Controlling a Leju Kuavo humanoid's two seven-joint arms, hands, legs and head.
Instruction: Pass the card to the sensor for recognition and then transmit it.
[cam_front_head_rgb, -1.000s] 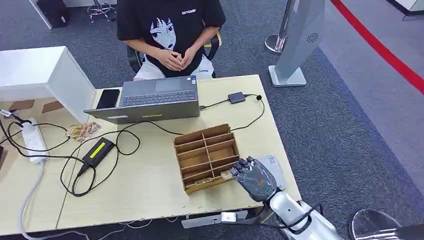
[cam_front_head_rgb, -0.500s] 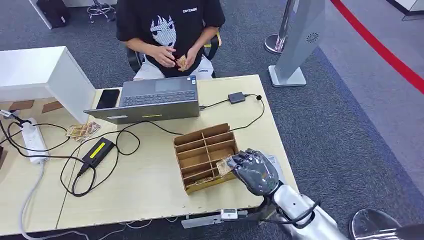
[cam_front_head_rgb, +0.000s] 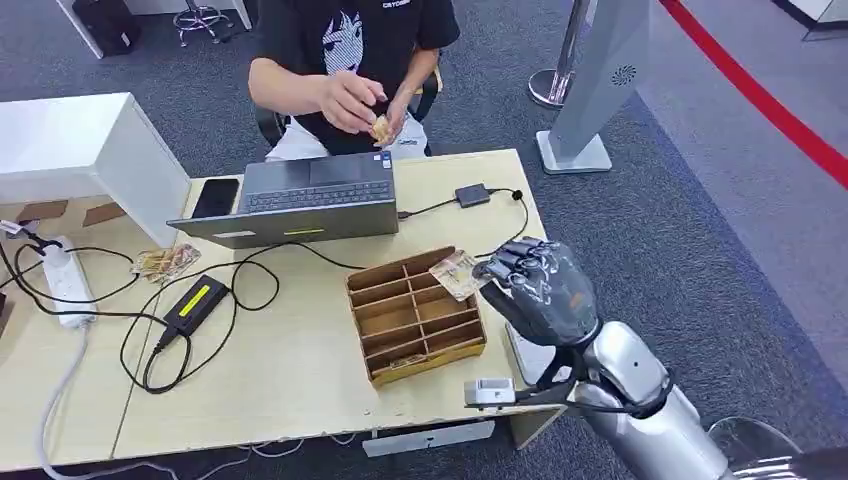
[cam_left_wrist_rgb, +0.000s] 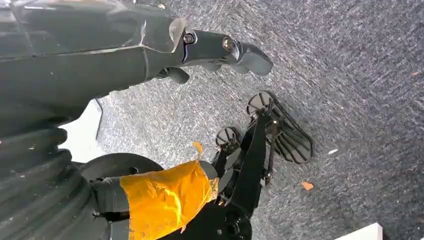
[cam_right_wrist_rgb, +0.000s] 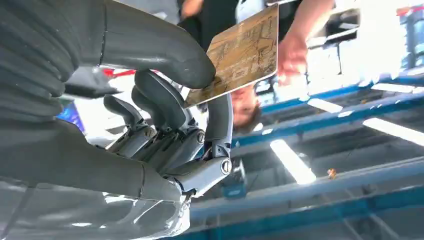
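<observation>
Table (cam_front_head_rgb: 300, 370): I see a laptop (cam_front_head_rgb: 300, 195) on it. Divided cardboard tray (cam_front_head_rgb: 415, 315): near its right edge. Right hand (cam_front_head_rgb: 535, 285): raised beside the tray, pinching the card (cam_front_head_rgb: 458, 272) over its far corner. Left hand (cam_left_wrist_rgb: 220, 50): hanging over the carpet, open and empty.

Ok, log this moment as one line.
right robot hand: pinches card | card: above divider box | left robot hand: hanging, empty

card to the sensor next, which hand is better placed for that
The right hand: it already pinches the card between thumb and fingers, lifted above the cardboard organiser. The left hand hangs by the carpet, holding nothing.
</observation>
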